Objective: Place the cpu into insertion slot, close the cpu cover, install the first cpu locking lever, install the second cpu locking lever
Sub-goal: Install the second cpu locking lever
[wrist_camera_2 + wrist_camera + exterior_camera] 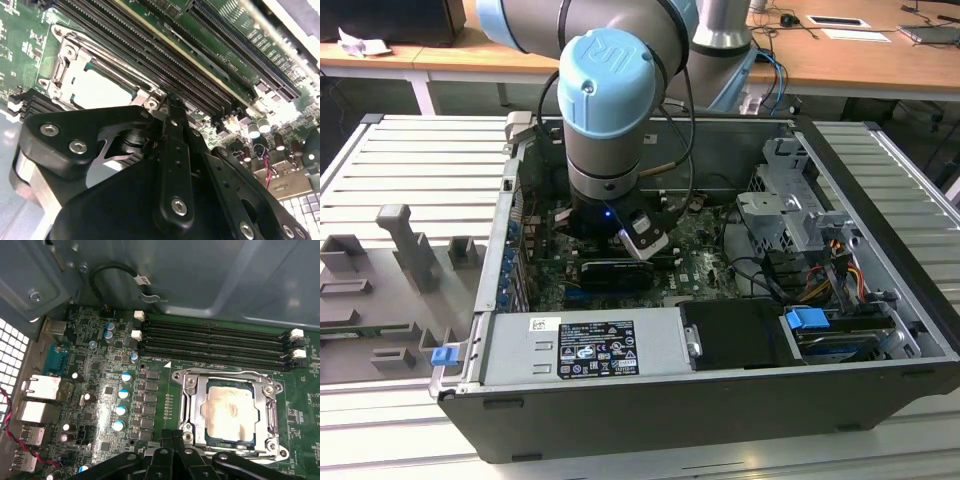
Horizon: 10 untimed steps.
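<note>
While the black hand [172, 436] hovers clenched, pale square cpu [231, 411] seated under silver framed cpu cover [192, 407], green motherboard [95, 370].

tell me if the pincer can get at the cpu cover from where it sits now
Probably yes. In the first wrist view the pincer sits right at the edge of the cpu cover, which lies flat around the cpu. Nothing stands between them, and the memory slots lie off to the far side.

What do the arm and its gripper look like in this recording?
The arm has silver-grey tube sections with light blue joint caps, and a black cable runs along it. The gripper is black, built of flat linkage plates fastened with silver screws, as both wrist views show.
</note>
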Available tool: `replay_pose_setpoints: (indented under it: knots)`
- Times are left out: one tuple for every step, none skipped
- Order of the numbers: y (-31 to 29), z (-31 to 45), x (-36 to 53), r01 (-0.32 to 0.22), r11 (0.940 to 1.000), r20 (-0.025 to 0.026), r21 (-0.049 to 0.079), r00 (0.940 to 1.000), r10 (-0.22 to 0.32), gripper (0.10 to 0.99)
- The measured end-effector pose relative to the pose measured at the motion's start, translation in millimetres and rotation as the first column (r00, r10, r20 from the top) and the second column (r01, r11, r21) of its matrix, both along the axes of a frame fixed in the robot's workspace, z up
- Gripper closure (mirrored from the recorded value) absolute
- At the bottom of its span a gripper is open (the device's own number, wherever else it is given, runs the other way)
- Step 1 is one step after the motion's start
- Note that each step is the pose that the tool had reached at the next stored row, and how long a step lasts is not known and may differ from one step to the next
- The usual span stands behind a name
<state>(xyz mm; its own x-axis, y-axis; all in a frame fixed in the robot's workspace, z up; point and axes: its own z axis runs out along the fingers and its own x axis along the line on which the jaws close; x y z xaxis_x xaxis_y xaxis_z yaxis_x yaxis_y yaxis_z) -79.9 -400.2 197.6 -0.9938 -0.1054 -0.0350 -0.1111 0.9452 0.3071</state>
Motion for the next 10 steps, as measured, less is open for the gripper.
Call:
replay_pose_setpoints:
  knots:
    - [0.1, 2.0, 0.0, 0.000, 1.0000, -0.0001, 0.000, 1.0000, 0.000, 0.980]
    - [0.1, 5.4, 0.0, 0.000, 1.0000, -0.0002, 0.000, 1.0000, 0.000, 0.980]
    - [0.1, 7.4, 0.0, 0.000, 1.0000, -0.0001, 0.000, 1.0000, 0.000, 0.980]
    - [0.1, 11.6, -0.1, 0.000, 1.0000, -0.0001, 0.001, 1.0000, 0.000, 0.980]
    - [0.1, 16.0, -0.1, 0.000, 1.0000, -0.0002, 0.001, 1.0000, 0.000, 0.980]
    - [0.1, 18.1, 0.0, 0.000, 1.0000, -0.0002, 0.001, 1.0000, 0.000, 0.980]
    - [0.1, 19.5, 0.0, 0.000, 1.0000, -0.0002, 0.001, 1.0000, 0.000, 0.980]
    - [0.1, 21.0, 0.0, 0.000, 1.0000, -0.0001, 0.001, 1.0000, 0.000, 0.980]
    - [0.1, 22.1, 0.0, 0.000, 1.0000, -0.0002, 0.001, 1.0000, 0.000, 0.980]
    - [0.2, 22.1, 0.0, 0.000, 1.0000, -0.0001, 0.001, 1.0000, 0.000, 0.980]
